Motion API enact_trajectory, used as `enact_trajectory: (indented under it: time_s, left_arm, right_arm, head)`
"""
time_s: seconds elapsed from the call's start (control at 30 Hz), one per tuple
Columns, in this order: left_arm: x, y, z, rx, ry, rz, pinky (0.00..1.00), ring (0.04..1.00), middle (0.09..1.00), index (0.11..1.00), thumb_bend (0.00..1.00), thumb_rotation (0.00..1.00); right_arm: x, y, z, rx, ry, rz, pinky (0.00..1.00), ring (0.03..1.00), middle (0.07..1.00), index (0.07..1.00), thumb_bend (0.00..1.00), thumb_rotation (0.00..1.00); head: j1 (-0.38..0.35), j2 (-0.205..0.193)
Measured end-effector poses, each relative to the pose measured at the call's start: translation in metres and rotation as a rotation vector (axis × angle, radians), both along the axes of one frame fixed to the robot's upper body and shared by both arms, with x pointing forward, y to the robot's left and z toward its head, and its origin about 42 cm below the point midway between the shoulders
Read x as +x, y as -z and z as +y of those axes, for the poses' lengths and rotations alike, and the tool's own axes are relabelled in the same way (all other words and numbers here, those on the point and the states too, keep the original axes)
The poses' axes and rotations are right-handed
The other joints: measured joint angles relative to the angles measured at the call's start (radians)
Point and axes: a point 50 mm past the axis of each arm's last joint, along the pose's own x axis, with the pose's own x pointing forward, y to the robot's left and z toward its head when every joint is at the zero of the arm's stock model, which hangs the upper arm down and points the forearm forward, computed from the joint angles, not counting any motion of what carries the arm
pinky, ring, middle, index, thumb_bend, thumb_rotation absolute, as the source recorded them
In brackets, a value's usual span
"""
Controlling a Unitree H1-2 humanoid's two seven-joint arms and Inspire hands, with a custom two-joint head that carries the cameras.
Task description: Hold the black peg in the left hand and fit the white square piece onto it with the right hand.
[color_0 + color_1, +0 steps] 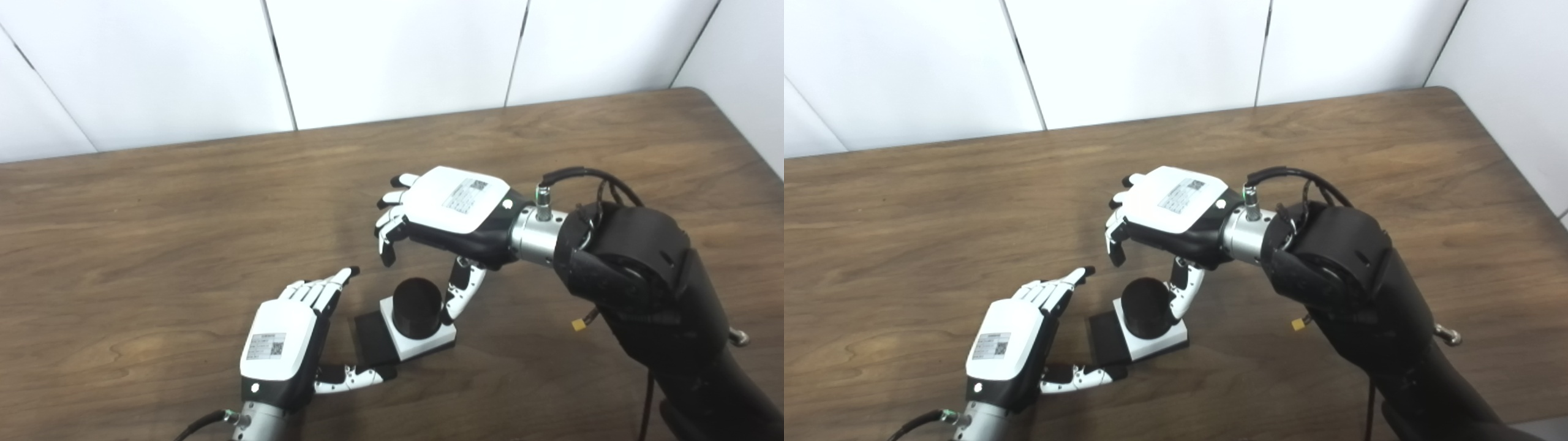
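Observation:
A black round peg stands upright through the white square piece, which lies on a flat black base on the wooden table. My left hand rests just left of the base, fingers stretched out and close together, thumb lying along the base's front edge, holding nothing. My right hand hovers above and behind the peg, palm down, fingers curled but apart. Its thumb points down beside the peg's right side, at the white piece's edge; I cannot tell if it touches.
The brown table runs to a white panelled wall at the back and to a rounded corner at the far right. My bulky black right forearm with its cables fills the lower right.

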Motion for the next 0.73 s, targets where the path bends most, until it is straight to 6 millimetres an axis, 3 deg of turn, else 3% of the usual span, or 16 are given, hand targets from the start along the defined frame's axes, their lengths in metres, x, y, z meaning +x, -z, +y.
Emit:
enact_trajectory:
  time_s: [0.1, 0.2, 0.27, 0.37, 0.4, 0.53, 0.63, 0.73]
  left_arm:
    - [-0.002, -0.016, 0.002, -0.056, 0.006, -0.016, 0.79, 0.810, 0.854, 0.929, 1.00, 0.66]
    - [-0.006, -0.034, 0.012, -0.180, -0.014, 0.022, 0.62, 0.773, 0.872, 0.942, 1.00, 0.63]
    - [-0.008, -0.042, 0.021, -0.295, -0.035, 0.101, 0.68, 0.839, 0.914, 0.975, 1.00, 0.62]
    - [-0.011, -0.051, 0.036, -0.453, -0.063, 0.183, 0.85, 0.902, 0.921, 0.973, 1.00, 0.58]
    - [-0.012, -0.055, 0.042, -0.504, -0.071, 0.187, 0.86, 0.902, 0.917, 0.970, 0.99, 0.63]
    - [-0.012, -0.059, 0.063, -0.686, -0.077, 0.220, 0.92, 0.974, 0.976, 0.998, 0.71, 0.94]
    - [-0.010, -0.057, 0.074, -0.763, -0.089, 0.233, 0.98, 0.998, 0.998, 1.000, 0.68, 0.99]
    - [-0.006, -0.047, 0.084, -0.804, -0.152, 0.241, 1.00, 1.000, 0.998, 0.987, 0.70, 1.00]
  right_arm:
    - [0.001, -0.001, -0.007, 0.049, 0.019, 0.002, 0.96, 0.897, 0.807, 0.658, 0.79, 0.26]
    - [0.002, 0.003, -0.017, 0.124, 0.057, 0.072, 0.94, 0.903, 0.823, 0.725, 0.75, 0.36]
    - [0.001, 0.008, -0.025, 0.170, 0.092, 0.139, 0.91, 0.909, 0.853, 0.806, 0.73, 0.46]
    - [-0.001, 0.014, -0.036, 0.237, 0.137, 0.228, 0.88, 0.921, 0.895, 0.890, 0.71, 0.62]
    - [-0.001, 0.016, -0.040, 0.262, 0.156, 0.255, 0.87, 0.925, 0.911, 0.920, 0.70, 0.67]
    - [-0.006, 0.028, -0.063, 0.339, 0.241, 0.323, 0.85, 0.940, 0.942, 0.967, 0.66, 0.69]
    - [-0.006, 0.041, -0.079, 0.369, 0.315, 0.336, 0.86, 0.960, 0.963, 0.986, 0.62, 0.73]
    - [-0.011, 0.060, -0.096, 0.450, 0.416, 0.354, 0.90, 0.987, 0.988, 0.999, 0.68, 0.92]
  head:
    - [0.005, -0.003]
    - [0.003, -0.005]
    - [0.003, -0.009]
    - [0.002, -0.014]
    - [0.003, -0.017]
    - [-0.005, -0.026]
    - [-0.008, -0.028]
    - [0.005, -0.031]
